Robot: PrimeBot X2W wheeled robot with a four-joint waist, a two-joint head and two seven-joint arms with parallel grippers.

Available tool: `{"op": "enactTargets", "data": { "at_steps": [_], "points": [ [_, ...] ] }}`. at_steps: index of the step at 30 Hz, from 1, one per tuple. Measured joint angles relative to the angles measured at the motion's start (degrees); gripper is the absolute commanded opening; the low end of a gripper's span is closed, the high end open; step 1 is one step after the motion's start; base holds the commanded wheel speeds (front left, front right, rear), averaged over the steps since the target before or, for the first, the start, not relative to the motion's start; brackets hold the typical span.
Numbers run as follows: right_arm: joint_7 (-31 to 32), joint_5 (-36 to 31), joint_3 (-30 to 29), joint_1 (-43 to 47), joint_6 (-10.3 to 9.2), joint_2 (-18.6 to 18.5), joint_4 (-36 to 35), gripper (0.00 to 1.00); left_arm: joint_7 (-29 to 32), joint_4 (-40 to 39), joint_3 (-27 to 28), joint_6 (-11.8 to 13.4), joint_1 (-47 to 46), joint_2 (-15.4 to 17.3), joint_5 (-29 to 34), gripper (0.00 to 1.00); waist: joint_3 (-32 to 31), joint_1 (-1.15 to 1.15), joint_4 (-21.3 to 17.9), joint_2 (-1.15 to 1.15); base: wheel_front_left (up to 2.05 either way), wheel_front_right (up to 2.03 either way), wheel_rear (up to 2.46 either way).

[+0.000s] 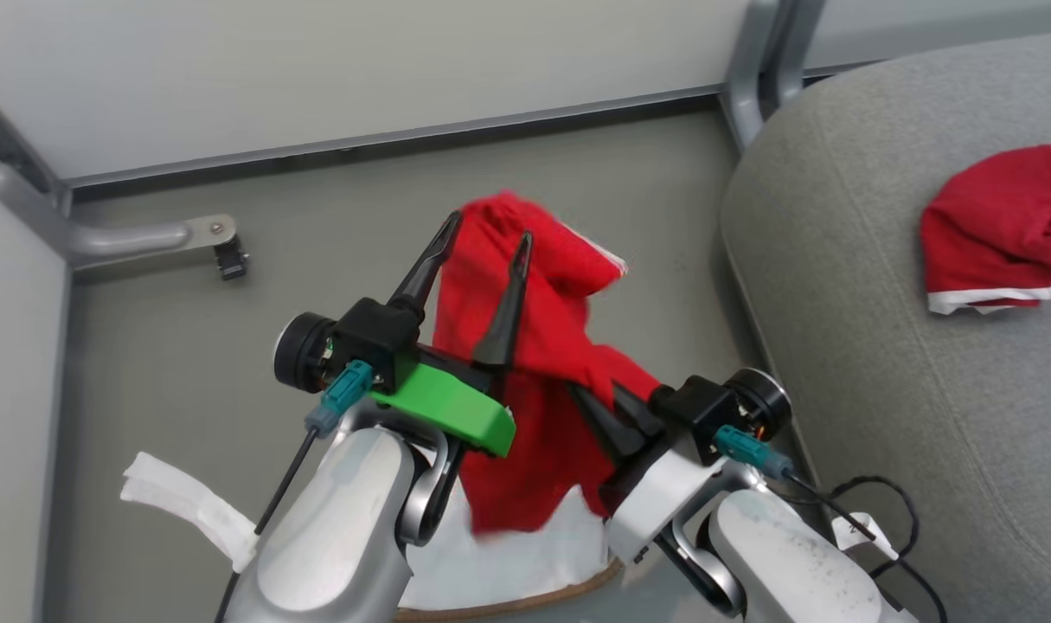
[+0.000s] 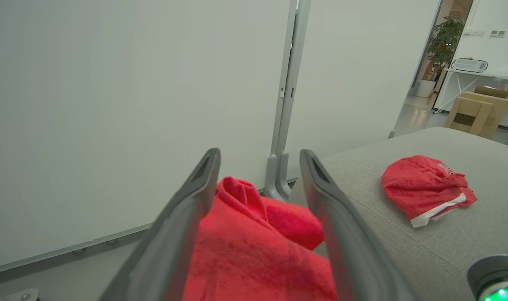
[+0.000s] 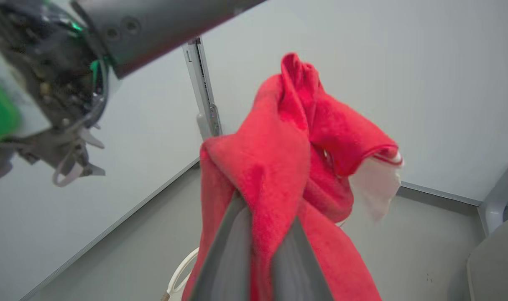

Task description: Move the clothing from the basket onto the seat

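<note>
A red garment (image 1: pixel 547 346) with white trim hangs in the air above the basket (image 1: pixel 525 597), and my right gripper (image 1: pixel 613 414) is shut on its lower fold. In the right wrist view the fingers (image 3: pixel 237 246) pinch the bunched red cloth (image 3: pixel 279 138). My left gripper (image 1: pixel 488 235) stands open at the garment's top. Its fingers (image 2: pixel 199 188) are spread, with the red cloth (image 2: pixel 254 242) loose between them. A second red garment (image 1: pixel 1001 225) with a white hem lies on the grey seat (image 1: pixel 871 329) to the right, and it lies crumpled (image 2: pixel 425 188) in the left wrist view too.
White cloth (image 1: pixel 508 554) lies in the basket under the arms, and a white tag (image 1: pixel 188 506) sticks out from the left arm's cable. A grey partition foot with a castor (image 1: pixel 222 251) stands on the floor at the left. A black cable (image 1: pixel 871 510) runs beside the seat.
</note>
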Motion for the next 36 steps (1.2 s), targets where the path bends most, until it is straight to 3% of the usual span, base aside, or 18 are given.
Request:
{"op": "enactTargets", "data": {
  "at_steps": [11, 29, 36],
  "points": [
    [0.0, -1.3, -5.7, 0.9, 0.00, 0.0, -5.4, 0.00, 0.0, 1.5, 3.2, -1.3, 1.5, 0.0, 3.5, 1.00, 1.0, 0.00, -7.7, 0.00, 0.00, 0.00, 0.00],
    [0.0, -1.1, -13.3, 2.9, 0.00, 0.2, -10.8, 0.00, 0.0, 2.4, 6.6, -4.6, 4.6, 0.0, 10.1, 1.00, 3.4, 0.00, -24.5, 0.00, 0.00, 0.00, 0.00],
    [0.0, -1.5, -17.6, 3.1, 0.00, 0.2, -12.2, 0.00, 0.0, 3.6, 4.7, -5.1, 4.5, -0.1, 10.1, 1.00, 5.1, 0.00, -27.3, 0.00, 0.00, 0.00, 0.00]
  ]
}}
